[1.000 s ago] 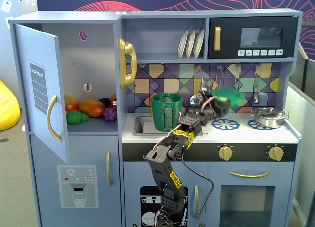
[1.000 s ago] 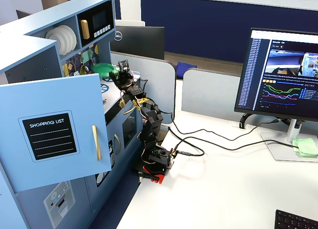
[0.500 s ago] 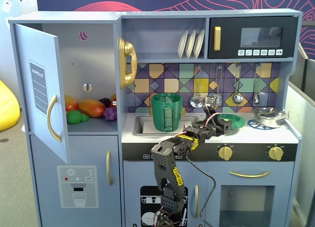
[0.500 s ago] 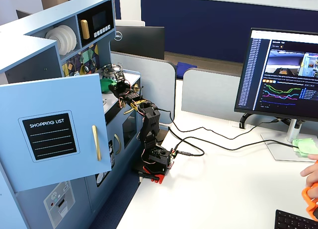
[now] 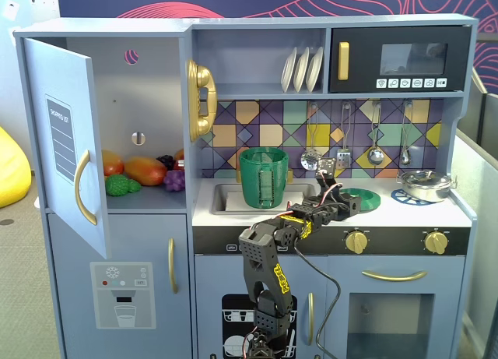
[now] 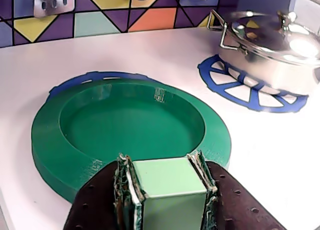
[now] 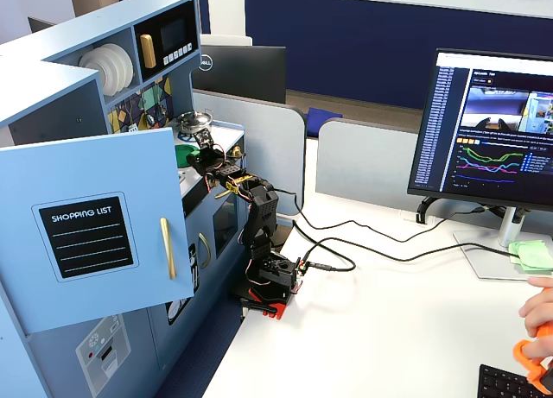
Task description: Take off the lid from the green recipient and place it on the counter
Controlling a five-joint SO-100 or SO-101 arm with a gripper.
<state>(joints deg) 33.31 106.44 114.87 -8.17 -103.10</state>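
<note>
The lid (image 6: pixel 125 127) lies flat and upside down on the white counter (image 6: pixel 150 55), its hollow side facing up, resting over a blue printed burner ring (image 6: pixel 92 79) of which only an arc shows along the far edge in the wrist view. The gripper (image 6: pixel 167 190) is clamped on a pale-green block at the lid's near edge, apparently the knob; the two fingers (image 6: pixel 125 182) press against its opposite sides. To the right in the wrist view, the silver pan (image 6: pixel 267 43) with its own metal cover stands on the second burner ring (image 6: pixel 235 85), apart from the lid. In a fixed view facing the kitchen, the pot (image 5: pixel 263 177) stands open-topped in the sink (image 5: pixel 226 197), left of the lid (image 5: pixel 359 198), with the arm (image 5: pixel 272 242) reaching up from below the counter (image 5: pixel 459 212) so that the gripper (image 5: pixel 336 203) sits between pot and lid. The pan (image 5: pixel 424 184) is at the far right of the worktop. Utensils (image 5: pixel 373 133) hang on the tiled back wall, plates (image 5: pixel 302 68) stand on the shelf above, and toy fruit (image 5: pixel 136 172) fills the open left cupboard. In a fixed view from the side, the arm (image 7: pixel 259 217) rises from the desk beside the kitchen, and a monitor (image 7: pixel 492 130) stands at right.
</note>
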